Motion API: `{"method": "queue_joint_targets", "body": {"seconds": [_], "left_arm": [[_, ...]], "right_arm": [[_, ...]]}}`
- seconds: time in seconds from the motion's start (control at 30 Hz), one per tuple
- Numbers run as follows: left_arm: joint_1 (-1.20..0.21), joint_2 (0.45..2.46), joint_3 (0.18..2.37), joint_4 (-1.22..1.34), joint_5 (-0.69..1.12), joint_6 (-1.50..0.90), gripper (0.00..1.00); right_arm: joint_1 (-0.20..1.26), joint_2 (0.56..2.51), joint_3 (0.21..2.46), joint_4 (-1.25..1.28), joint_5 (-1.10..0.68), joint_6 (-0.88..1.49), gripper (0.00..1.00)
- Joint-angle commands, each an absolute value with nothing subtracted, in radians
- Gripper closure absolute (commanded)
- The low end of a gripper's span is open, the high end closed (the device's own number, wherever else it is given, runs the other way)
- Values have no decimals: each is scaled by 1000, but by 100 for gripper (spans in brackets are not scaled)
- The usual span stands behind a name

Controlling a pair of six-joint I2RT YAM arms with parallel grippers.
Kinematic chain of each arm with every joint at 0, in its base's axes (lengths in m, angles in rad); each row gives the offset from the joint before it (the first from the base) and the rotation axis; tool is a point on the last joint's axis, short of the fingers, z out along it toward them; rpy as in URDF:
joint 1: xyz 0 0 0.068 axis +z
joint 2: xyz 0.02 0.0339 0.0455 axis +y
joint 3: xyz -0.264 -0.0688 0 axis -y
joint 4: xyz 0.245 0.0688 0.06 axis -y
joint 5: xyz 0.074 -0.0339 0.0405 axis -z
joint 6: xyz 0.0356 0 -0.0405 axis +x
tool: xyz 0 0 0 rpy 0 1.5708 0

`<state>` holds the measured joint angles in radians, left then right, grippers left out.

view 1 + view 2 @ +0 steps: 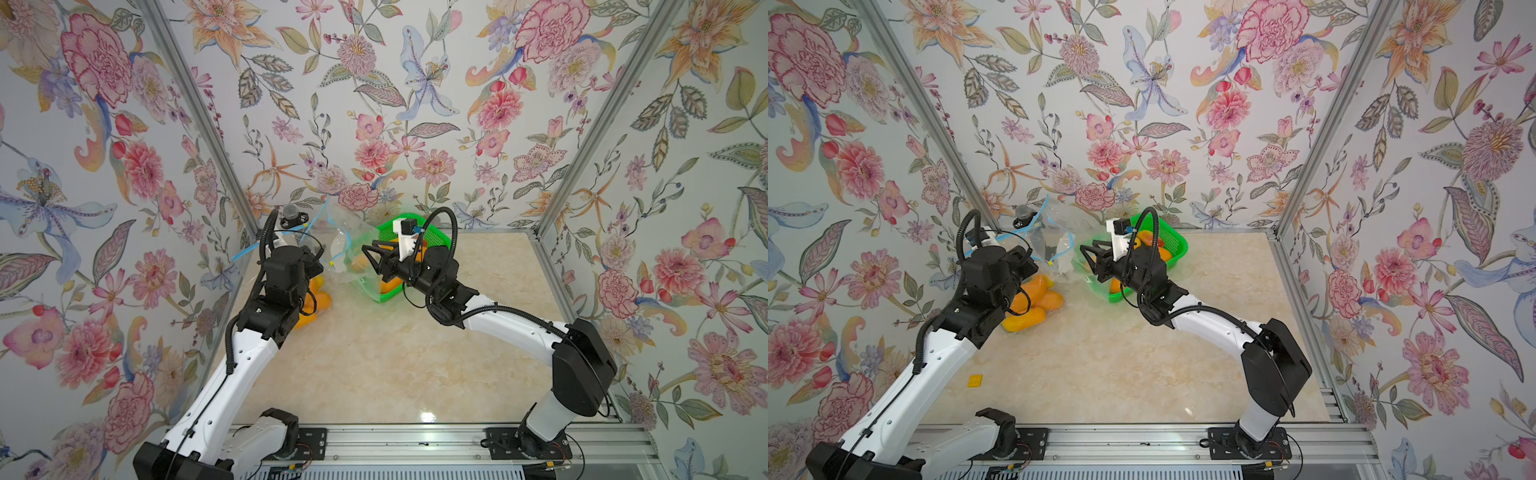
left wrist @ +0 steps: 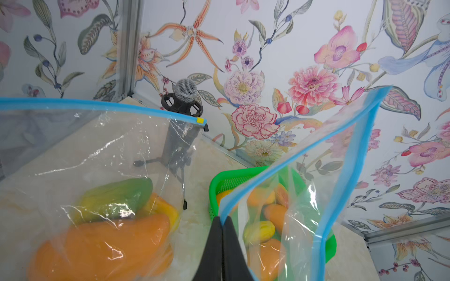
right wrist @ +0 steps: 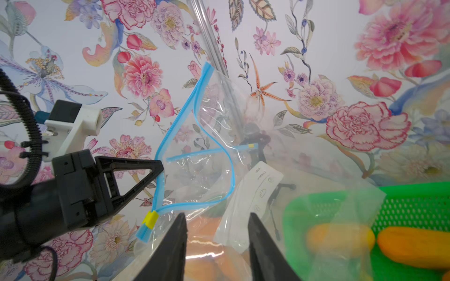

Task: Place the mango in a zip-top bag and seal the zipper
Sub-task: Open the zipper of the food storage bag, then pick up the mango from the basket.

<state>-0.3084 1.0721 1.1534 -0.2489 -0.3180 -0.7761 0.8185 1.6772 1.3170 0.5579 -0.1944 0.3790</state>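
Zip-top bag point(image 3: 211, 116): clear, blue zipper point(image 2: 318, 258), yellow slider point(image 3: 150, 219), gaping.
Left gripper point(image 2: 222, 219): jaws pinching its rim.
Right gripper point(image 3: 216, 215): jaws apart.

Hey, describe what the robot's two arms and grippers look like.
The left arm and right arm have white shells, black joints and black ribbed cable conduit. The left gripper and right gripper are black, with tapering triangular fingers.
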Motion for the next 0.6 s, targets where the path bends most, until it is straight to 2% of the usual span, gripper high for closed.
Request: {"method": "queue_joint_targets", "body": {"seconds": [0.0,0.07,0.17,0.23,0.27,0.4,0.57], "left_arm": [[-302,1089,1297,-335,-407,-569,100],[-302,1132,1344,-351,-352,-516,100],[-305,1184,1337,-308,-235,-467,100],[-306,1211,1323,-274,-175,-456,100],[-306,1224,1318,-262,-135,-446,100],[-326,1273,1313,-248,-89,-410,100],[-334,1298,1273,-204,-21,-392,100]], "right_arm": [[798,1671,1401,486,-430,354,40],[779,1633,1381,495,-465,358,33],[736,1559,1290,483,-398,336,23],[695,1537,1269,363,-340,262,16],[678,1544,1279,292,-309,206,15],[653,1643,1370,-1,-151,-114,6],[569,1800,1487,-137,-184,-265,3]]}}
